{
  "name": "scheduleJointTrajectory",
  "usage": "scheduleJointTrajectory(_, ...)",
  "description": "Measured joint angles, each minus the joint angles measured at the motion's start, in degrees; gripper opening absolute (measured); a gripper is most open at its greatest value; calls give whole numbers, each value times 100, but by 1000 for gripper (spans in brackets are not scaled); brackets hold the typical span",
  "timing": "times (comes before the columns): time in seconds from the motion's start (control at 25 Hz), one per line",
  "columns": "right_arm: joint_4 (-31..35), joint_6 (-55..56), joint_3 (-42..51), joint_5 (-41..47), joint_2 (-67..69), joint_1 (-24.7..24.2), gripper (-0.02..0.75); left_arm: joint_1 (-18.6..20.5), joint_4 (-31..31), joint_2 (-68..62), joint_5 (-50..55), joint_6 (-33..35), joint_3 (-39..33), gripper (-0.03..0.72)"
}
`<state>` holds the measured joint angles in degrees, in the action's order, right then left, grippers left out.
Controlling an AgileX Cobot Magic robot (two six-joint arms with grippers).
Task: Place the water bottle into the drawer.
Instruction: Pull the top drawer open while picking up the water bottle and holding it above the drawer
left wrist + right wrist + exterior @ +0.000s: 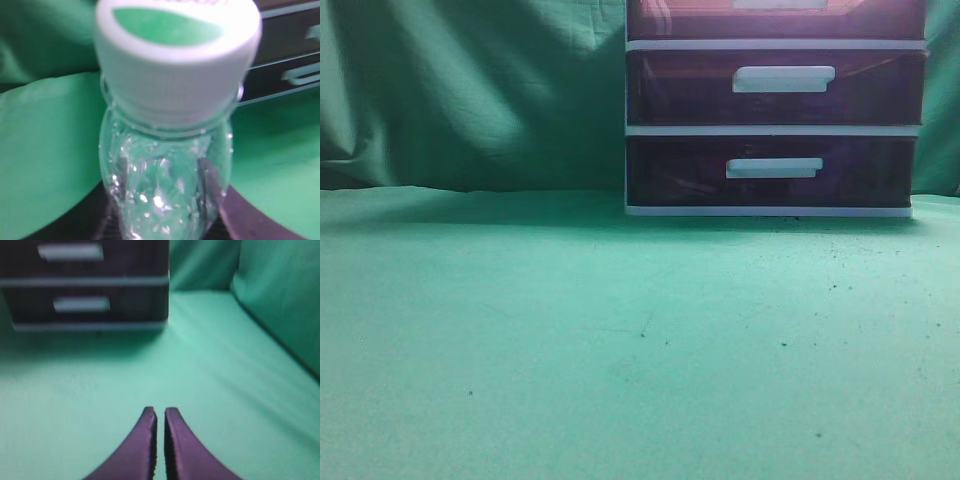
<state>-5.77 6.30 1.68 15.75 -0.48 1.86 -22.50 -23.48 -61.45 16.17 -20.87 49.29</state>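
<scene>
The water bottle [165,170] is clear plastic with a white and green cap [177,60] and fills the left wrist view. My left gripper [165,220] is shut on the bottle's body, with a dark finger on each side. The drawer [690,20], reddish-maroon with a white handle, shows only as a strip at the top edge of the exterior view. My right gripper [160,412] is shut and empty, low over the green cloth and short of the drawer unit [85,285]. Neither gripper nor the bottle shows in the exterior view.
Two darker purple drawers [775,85] [770,170] sit below the top one in the white-framed unit at the back right. Green cloth [570,340] covers the table and hangs as a backdrop [470,90].
</scene>
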Motion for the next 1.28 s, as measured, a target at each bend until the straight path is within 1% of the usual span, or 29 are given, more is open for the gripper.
scheduleJointTrajectory(0.08,0,0,0,-650,0,0,48,-383,55,88,172,-11,153,236)
scheduleJointTrajectory(0.16,0,0,0,-1516,0,0,48,-755,66,132,204,-11,199,236)
scheduleJointTrajectory(0.28,17,0,0,-2778,0,0,48,-1187,66,141,404,-11,209,236)
scheduleJointTrajectory(0.32,92,0,-44,-2908,0,0,48,-1287,74,141,470,-11,209,236)
scheduleJointTrajectory(0.4,227,-11,-349,-2664,0,0,48,-1428,74,141,506,-11,209,236)
scheduleJointTrajectory(0.52,298,-48,-1221,-1792,249,0,48,-1481,78,141,548,-11,209,236)
scheduleJointTrajectory(0.68,311,-177,-2431,-601,1334,0,48,-1490,78,141,600,-11,209,236)
scheduleJointTrajectory(0.84,311,-327,-3267,-212,2724,0,48,-1490,87,141,600,-11,209,236)
scheduleJointTrajectory(0.96,300,-742,-3798,-88,3802,0,48,-1490,87,141,600,-11,209,236)
scheduleJointTrajectory(1.0,300,-1050,-4016,-60,4171,11,48,-1490,87,141,600,-11,209,236)
scheduleJointTrajectory(1.08,290,-2004,-4442,-49,4884,143,48,-1490,87,141,600,-11,209,236)
scheduleJointTrajectory(1.2,247,-3670,-5074,-86,5818,560,48,-1490,87,141,600,-11,209,236)
scheduleJointTrajectory(1.28,194,-4487,-5378,-253,6392,862,48,-1490,87,141,600,-11,209,236)
